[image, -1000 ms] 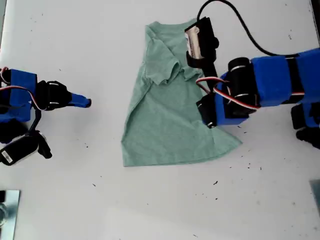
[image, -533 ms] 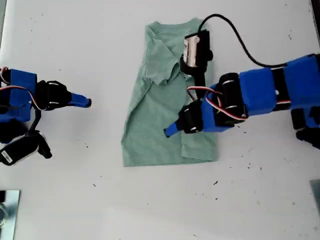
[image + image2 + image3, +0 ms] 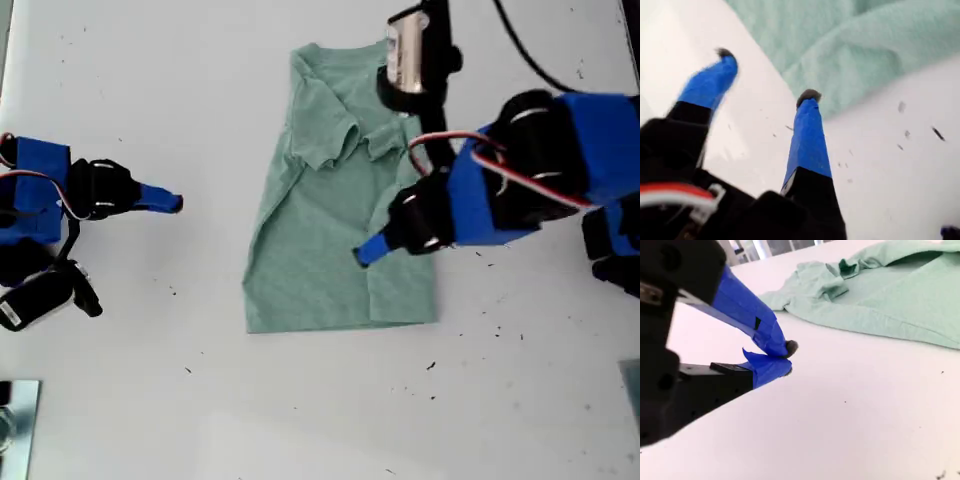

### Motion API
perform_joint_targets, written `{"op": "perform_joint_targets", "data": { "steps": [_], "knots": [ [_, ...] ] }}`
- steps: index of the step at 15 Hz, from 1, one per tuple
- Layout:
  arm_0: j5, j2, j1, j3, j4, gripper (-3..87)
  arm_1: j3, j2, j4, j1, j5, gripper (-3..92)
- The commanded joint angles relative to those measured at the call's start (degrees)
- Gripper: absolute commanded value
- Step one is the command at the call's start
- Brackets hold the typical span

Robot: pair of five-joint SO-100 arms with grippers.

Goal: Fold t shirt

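Observation:
The sage-green t shirt (image 3: 320,240) lies flat on the white table in the middle of the exterior view. Its side toward the exterior view's right is folded inward, and a sleeve is bunched near the neck. My first gripper (image 3: 368,250) hovers over the folded flap, open and holding nothing. In the first wrist view its blue fingers (image 3: 810,130) stand apart just off the t shirt (image 3: 855,45) edge. My second gripper (image 3: 172,205) rests shut at the exterior view's left, well clear of the cloth. The second wrist view shows its tips (image 3: 789,359) closed on nothing, with the t shirt (image 3: 880,305) farther off.
A black cable (image 3: 520,55) arcs over the first arm at the top of the exterior view. A metal piece (image 3: 15,420) sits in the exterior view's lower left corner. Dark specks dot the white table (image 3: 300,420).
The first gripper carried the shirt's lower corner inward, folding that side over, then let go and drew back slightly toward the exterior view's right. The second arm stayed still.

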Motion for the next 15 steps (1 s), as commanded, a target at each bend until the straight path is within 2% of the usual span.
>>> {"op": "perform_joint_targets", "data": {
  "steps": [1,3,4,6,9,10,12,13,15],
  "knots": [
    [0.5,0.4,-0.5,0.6,0.3,-0.2,31.8,23.1,-5.0,9.1,-5.0,4.1],
    [0.5,0.4,-0.5,0.6,0.4,-0.2,65.7,42.5,-20.0,13.8,-5.7,2.3],
    [0.3,0.4,-0.4,0.6,0.4,-0.2,78.1,52.9,-24.3,15.0,-5.6,2.3],
    [0.0,0.8,-0.6,0.7,0.6,-0.2,91.1,71.5,-21.6,17.5,-6.3,2.3],
    [-3.7,-0.5,0.7,-1.8,2.9,-0.3,91.8,72.9,-21.1,15.6,-4.1,2.3],
    [-4.4,-8.2,1.4,-7.9,2.6,-0.3,91.8,72.7,-21.1,15.6,-4.0,2.3],
    [-5.0,-34.4,5.8,-35.2,9.1,-0.3,91.6,72.6,-21.0,15.6,-3.7,2.3],
    [-2.3,-42.3,6.6,-48.3,13.2,-0.3,91.4,72.6,-20.9,15.6,-3.7,2.3],
    [1.2,-56.4,9.2,-72.7,24.4,-0.3,91.3,72.7,-20.7,15.6,-3.7,2.3]
  ]
}}
